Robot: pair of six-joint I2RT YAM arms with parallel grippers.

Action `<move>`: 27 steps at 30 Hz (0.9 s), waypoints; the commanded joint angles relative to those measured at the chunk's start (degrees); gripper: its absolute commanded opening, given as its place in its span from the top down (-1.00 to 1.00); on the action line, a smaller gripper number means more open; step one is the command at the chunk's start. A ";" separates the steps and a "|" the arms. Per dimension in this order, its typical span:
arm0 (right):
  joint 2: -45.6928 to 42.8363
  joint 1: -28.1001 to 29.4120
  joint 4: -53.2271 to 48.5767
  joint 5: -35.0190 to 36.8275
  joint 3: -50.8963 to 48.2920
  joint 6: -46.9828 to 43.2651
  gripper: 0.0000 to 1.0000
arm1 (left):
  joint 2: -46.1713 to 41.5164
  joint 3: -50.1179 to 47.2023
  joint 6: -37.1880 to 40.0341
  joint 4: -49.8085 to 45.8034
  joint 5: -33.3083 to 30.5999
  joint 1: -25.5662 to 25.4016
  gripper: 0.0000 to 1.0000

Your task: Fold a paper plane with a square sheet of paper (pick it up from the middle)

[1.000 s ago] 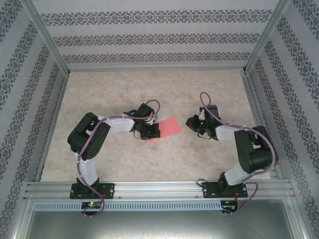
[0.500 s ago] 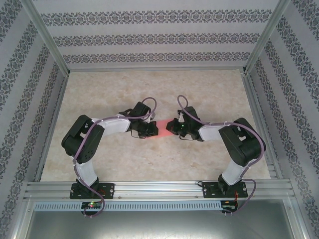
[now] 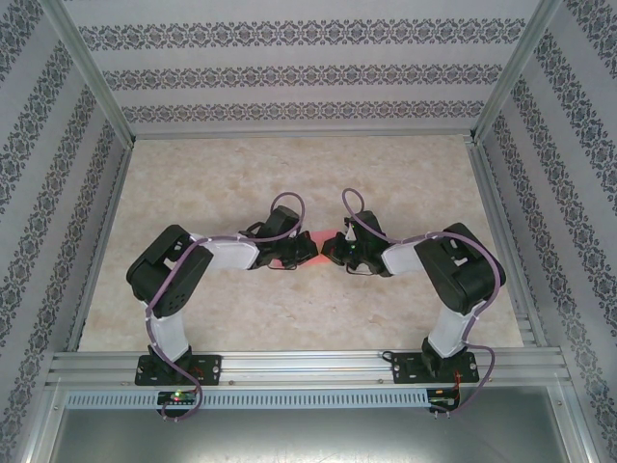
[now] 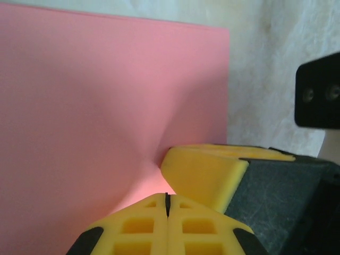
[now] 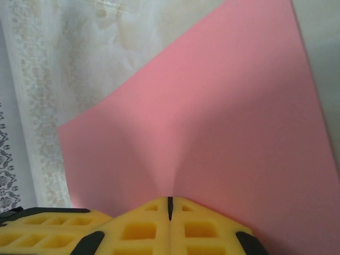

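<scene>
The salmon-pink square sheet of paper (image 3: 317, 234) lies mid-table, mostly covered by both gripper heads. My left gripper (image 3: 306, 250) is shut, and in the left wrist view the sheet (image 4: 106, 95) puckers up into a ridge that runs into its closed tips (image 4: 167, 195). My right gripper (image 3: 329, 251) is shut too. Its tips (image 5: 170, 199) press against the same ridge in the sheet (image 5: 212, 117) from the opposite side. One yellow right finger (image 4: 204, 172) sits right beside the left tips. No paper plane shape shows.
The beige marbled table (image 3: 289, 174) is walled by patterned panels and an aluminium frame (image 3: 299, 367) at the near edge. Both arm bases stand on that near rail.
My right arm has swung left, from well right of the sheet until its shut tips meet the left gripper over the paper. The left gripper shifted slightly right.
</scene>
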 commanded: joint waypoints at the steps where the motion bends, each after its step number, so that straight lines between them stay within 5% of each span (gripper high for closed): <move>1: 2.36 0.40 0.03 1.14 -1.61 0.87 1.00 | 2.25 -2.85 -6.81 7.14 -3.37 -1.38 1.00; 13: 2.80 0.36 -3.05 2.91 -2.39 0.31 1.00 | 2.11 -8.31 -13.10 8.62 -9.62 -2.14 1.00; 27: 1.96 -2.86 -7.10 4.11 -4.01 -2.87 1.00 | -7.66 -18.92 -14.90 2.01 -15.91 1.54 1.00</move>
